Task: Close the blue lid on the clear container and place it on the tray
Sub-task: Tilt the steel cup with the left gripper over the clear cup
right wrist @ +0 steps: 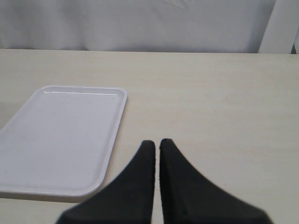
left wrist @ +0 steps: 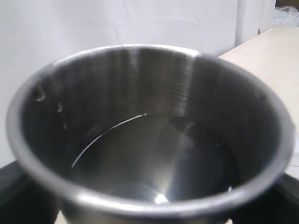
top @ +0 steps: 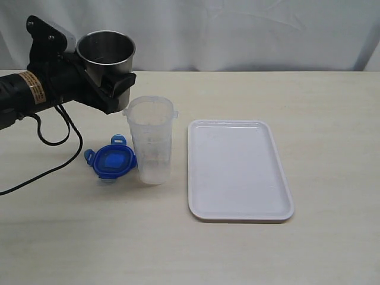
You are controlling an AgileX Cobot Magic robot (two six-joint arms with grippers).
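Note:
The clear container (top: pixel 151 142) stands upright and uncovered on the table, just left of the white tray (top: pixel 237 169). Flat on the table against the container's left side lies the blue lid (top: pixel 113 161). My left gripper (top: pixel 116 83) hangs above and behind them, shut on a steel cup (top: pixel 105 50). That cup (left wrist: pixel 149 140) fills the left wrist view, upright, with liquid inside. My right gripper (right wrist: pixel 156 142) is shut with nothing between its fingers. It hovers over bare table beside the tray (right wrist: pixel 60 135) and is outside the exterior view.
A black cable (top: pixel 53 139) loops over the table below the left arm. A white curtain (top: pixel 237 29) hangs behind the table's far edge. Bare tabletop surrounds the tray on its right and near sides.

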